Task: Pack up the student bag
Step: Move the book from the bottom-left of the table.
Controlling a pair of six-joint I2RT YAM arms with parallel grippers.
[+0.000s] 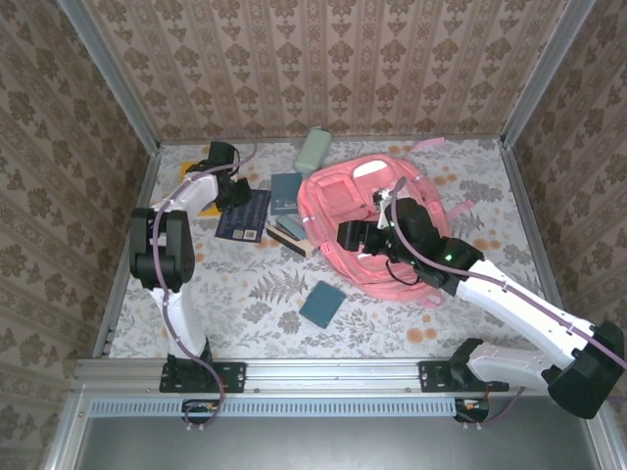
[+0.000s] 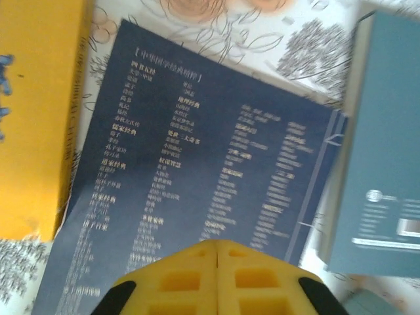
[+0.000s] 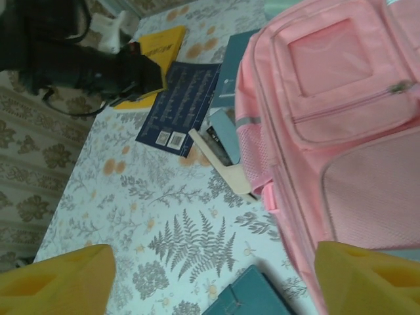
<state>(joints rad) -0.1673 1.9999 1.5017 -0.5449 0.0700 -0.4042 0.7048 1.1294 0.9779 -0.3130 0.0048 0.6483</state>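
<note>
The student bag (image 1: pixel 367 211) lies flat at the middle back of the table, a big pink backpack with its front pockets up; its pink pocket side also runs down the right of the right wrist view (image 3: pixel 341 118). My right gripper (image 3: pixel 213 282) stands open over the bag's left edge, with nothing between its yellow fingers (image 3: pixel 59 282). From above, that gripper (image 1: pixel 355 237) hangs over the bag's near left part. My left gripper (image 2: pixel 216 246) is shut and holds nothing. It hovers just above a dark blue book (image 2: pixel 197 164) printed with white text, at the back left (image 1: pixel 243 215).
A yellow book (image 2: pixel 33 118) lies left of the dark blue one and a grey-blue book (image 2: pixel 380 164) lies right of it. A cream and grey-blue stapler (image 1: pixel 292 235) rests against the bag's left side. A teal notebook (image 1: pixel 321 304) lies nearer the front, a grey-green case (image 1: pixel 313 149) at the back.
</note>
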